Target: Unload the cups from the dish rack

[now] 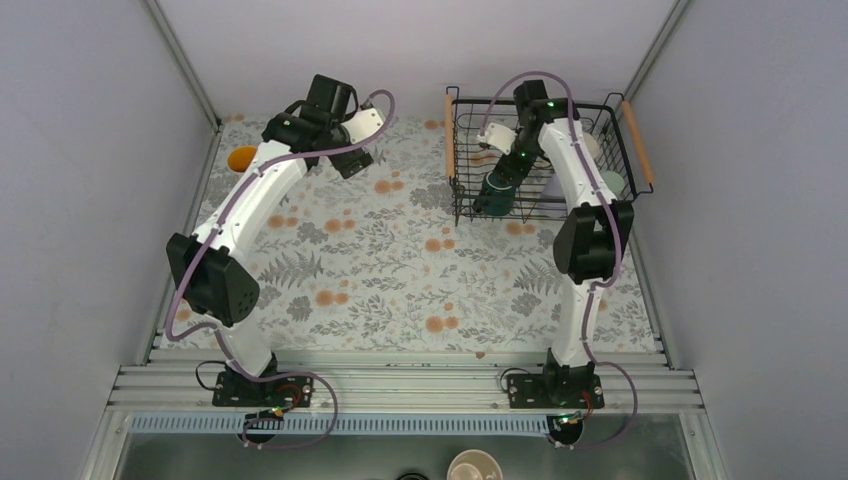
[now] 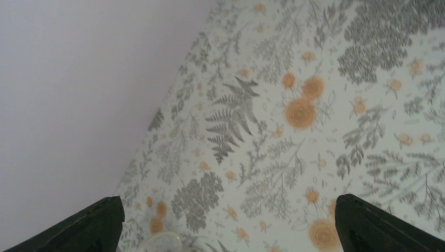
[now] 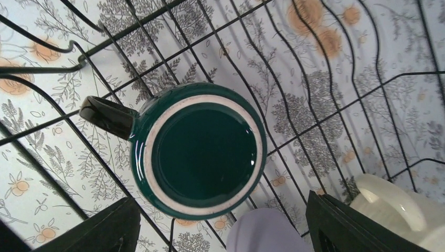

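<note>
The dish rack (image 1: 455,150) stands at the far right of the table. Inside it, the dark green mug (image 3: 202,149) sits base up on the wires, handle to the left; it also shows in the top view (image 1: 490,197). My right gripper (image 3: 223,231) is open just above it, fingers apart and touching nothing. The lavender tumbler (image 3: 267,233) and the cream mug (image 3: 399,207) lie beside it. A pale cup (image 1: 612,183) sits at the rack's right side. An orange cup (image 1: 241,158) stands outside the rack at the far left. My left gripper (image 2: 225,226) is open and empty over the tablecloth.
Grey walls close in the table on the left, back and right. A tan handleless cup (image 1: 473,466) sits below the near rail. The rack's wooden handles (image 1: 637,142) stick up on both sides. A pale rounded rim (image 2: 160,242) shows at the bottom of the left wrist view.
</note>
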`<state>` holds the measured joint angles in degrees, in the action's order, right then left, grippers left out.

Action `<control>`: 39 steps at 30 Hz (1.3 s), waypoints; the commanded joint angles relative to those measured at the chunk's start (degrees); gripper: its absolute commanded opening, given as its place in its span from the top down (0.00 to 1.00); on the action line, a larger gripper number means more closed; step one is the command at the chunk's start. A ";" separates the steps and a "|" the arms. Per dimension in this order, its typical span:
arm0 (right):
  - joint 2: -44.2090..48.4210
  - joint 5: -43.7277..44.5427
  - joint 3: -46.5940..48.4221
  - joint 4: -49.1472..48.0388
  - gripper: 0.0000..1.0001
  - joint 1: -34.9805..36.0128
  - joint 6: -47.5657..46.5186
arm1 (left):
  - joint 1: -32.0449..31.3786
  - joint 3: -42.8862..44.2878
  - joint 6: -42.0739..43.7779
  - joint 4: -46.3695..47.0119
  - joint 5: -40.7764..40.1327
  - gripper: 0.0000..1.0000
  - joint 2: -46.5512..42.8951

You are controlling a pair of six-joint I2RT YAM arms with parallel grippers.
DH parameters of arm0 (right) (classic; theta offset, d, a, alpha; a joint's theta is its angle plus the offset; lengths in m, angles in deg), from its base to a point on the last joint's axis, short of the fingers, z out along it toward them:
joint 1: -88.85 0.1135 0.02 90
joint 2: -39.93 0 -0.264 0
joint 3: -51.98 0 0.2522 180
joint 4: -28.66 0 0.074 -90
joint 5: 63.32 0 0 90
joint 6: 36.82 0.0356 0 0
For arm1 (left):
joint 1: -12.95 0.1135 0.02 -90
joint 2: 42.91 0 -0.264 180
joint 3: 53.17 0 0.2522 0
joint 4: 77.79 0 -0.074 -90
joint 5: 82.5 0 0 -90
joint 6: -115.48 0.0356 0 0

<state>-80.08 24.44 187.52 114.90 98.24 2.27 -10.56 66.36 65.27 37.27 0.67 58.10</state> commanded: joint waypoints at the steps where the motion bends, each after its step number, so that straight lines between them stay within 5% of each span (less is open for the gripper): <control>1: -1.56 1.03 -0.41 1.16 0.18 0.80 -3.63 | -0.44 0.01 -2.73 6.07 2.02 0.00 -1.88; 17: -7.66 2.25 3.18 0.76 0.14 3.45 -6.31 | -0.64 1.76 -4.47 5.92 4.04 0.00 0.53; 39: -11.47 6.80 3.34 -13.90 0.11 4.65 -5.74 | -1.37 2.66 -4.55 4.64 3.85 0.00 2.28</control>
<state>-88.50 28.97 188.57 106.23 103.20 -2.91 -11.45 67.87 61.86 42.45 4.34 59.85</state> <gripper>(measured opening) 0.891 0.998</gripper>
